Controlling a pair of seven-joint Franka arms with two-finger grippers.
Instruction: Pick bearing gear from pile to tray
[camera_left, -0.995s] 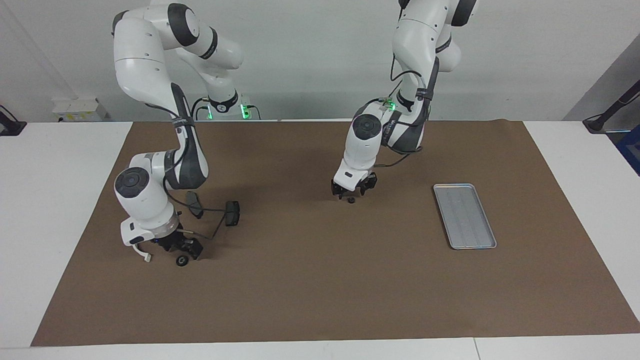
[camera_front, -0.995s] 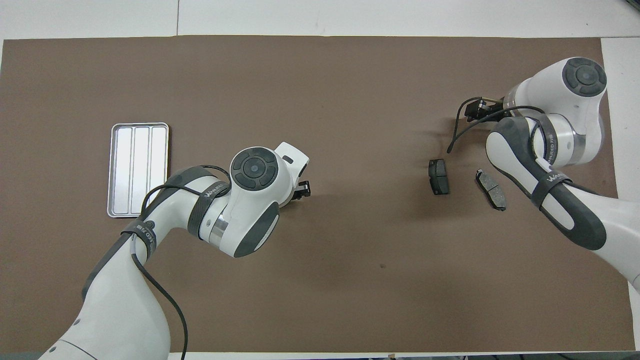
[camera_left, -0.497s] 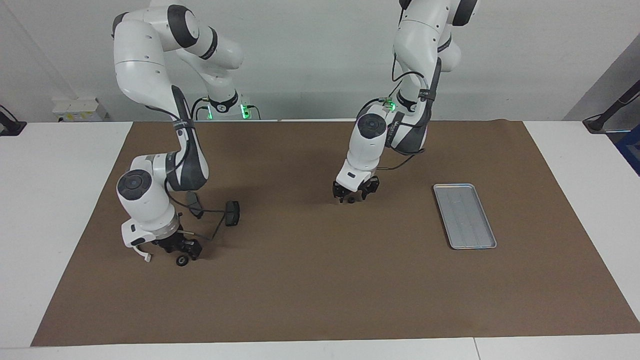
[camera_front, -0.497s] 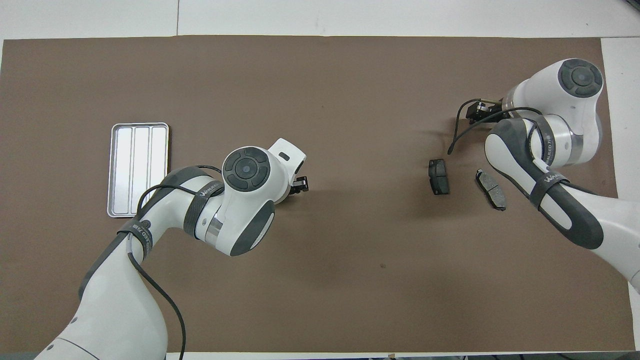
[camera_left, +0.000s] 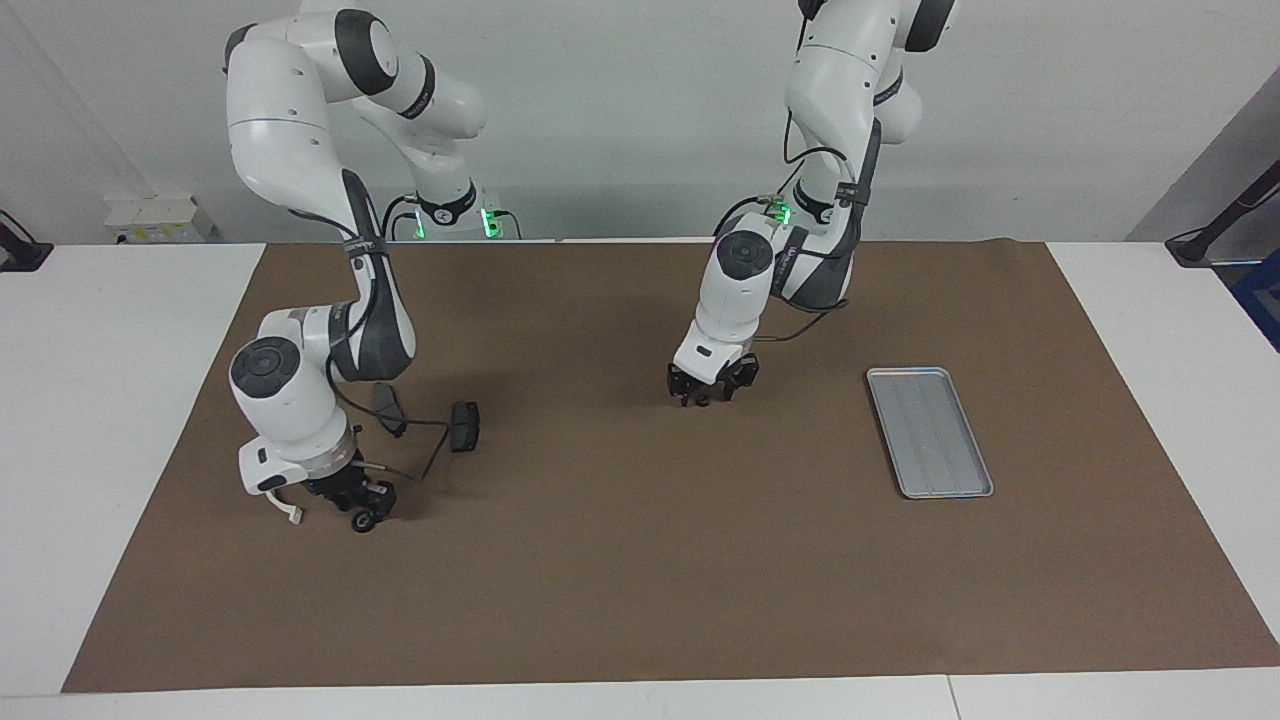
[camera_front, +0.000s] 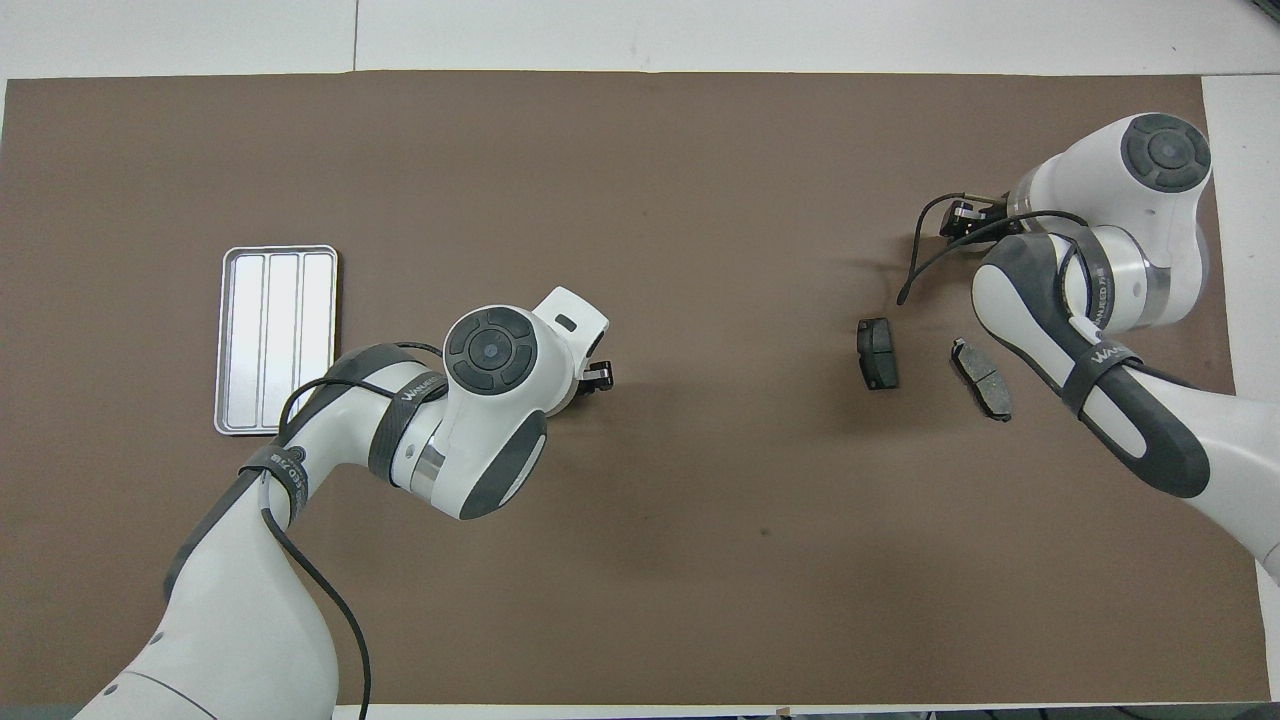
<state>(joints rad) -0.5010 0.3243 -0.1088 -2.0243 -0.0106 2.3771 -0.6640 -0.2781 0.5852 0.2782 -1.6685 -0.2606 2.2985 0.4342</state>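
A small black round piece with a pale centre (camera_left: 361, 522) lies on the brown mat at the right arm's end. My right gripper (camera_left: 362, 505) is low over it, right at it. Another tiny black round piece (camera_left: 703, 400) lies mid-mat, and my left gripper (camera_left: 705, 392) is down around it. In the overhead view the left gripper (camera_front: 598, 375) and the right gripper (camera_front: 965, 215) peek out from under their wrists and both pieces are hidden. The silver tray (camera_left: 930, 430) lies empty toward the left arm's end.
Two dark grey brake-pad plates (camera_left: 463, 425) (camera_left: 388, 408) lie on the mat beside the right arm, nearer to the robots than its gripper. A black cable (camera_left: 432, 452) loops from the right wrist past them. The brown mat (camera_left: 640, 580) covers most of the table.
The left gripper has come down and settled over the tiny black piece. The right gripper has partly closed over the round piece. Plates and tray have not moved.
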